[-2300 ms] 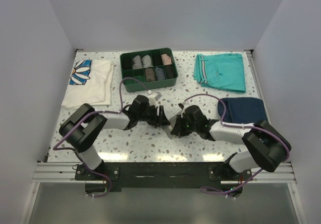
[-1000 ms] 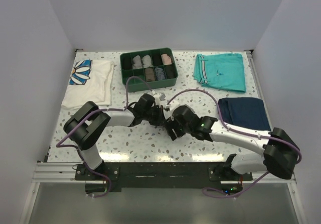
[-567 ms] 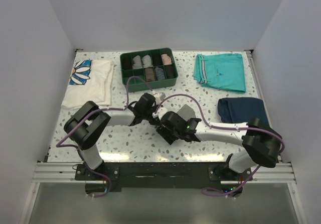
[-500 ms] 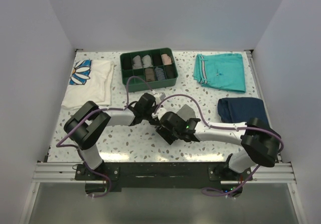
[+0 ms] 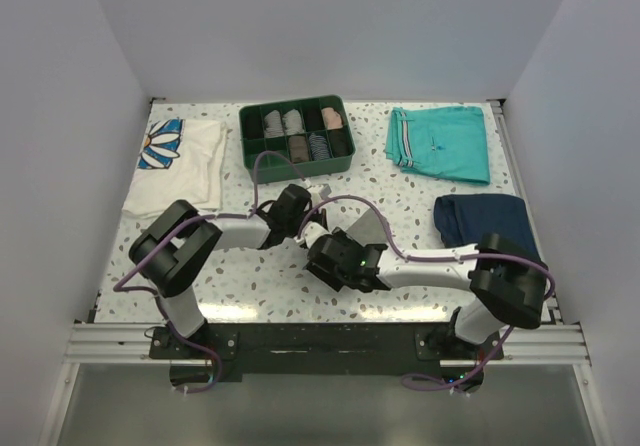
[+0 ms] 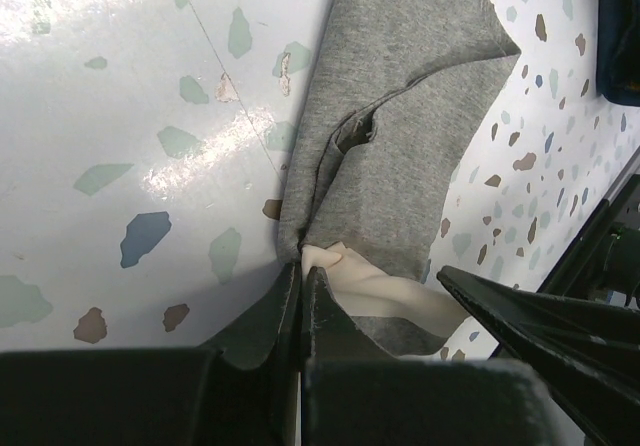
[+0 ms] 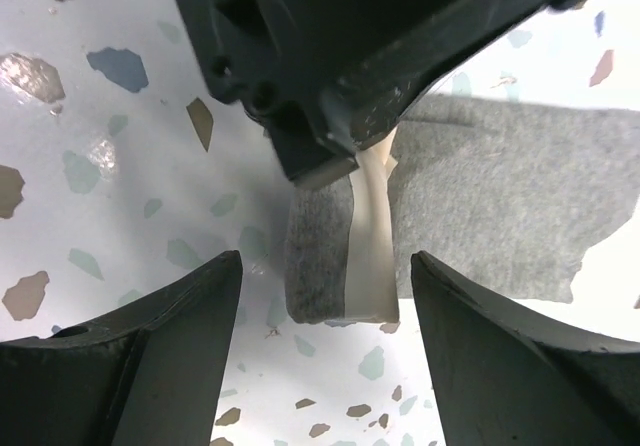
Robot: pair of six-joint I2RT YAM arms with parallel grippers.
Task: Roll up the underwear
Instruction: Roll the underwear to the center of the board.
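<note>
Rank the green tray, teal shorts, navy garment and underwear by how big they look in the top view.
1. The tray and shorts look about alike, so neither is ranked above the other.
2. The navy garment, partly hidden by the right arm.
3. The underwear, smallest, though mostly covered by the arms.

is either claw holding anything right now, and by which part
The left claw is shut on the underwear, pinching its folded edge by the cream band. The right claw is open, holding nothing.

Green divided tray [image 5: 245, 138], teal shorts [image 5: 440, 143], navy garment [image 5: 485, 219], daisy-print shirt [image 5: 185, 166]
</note>
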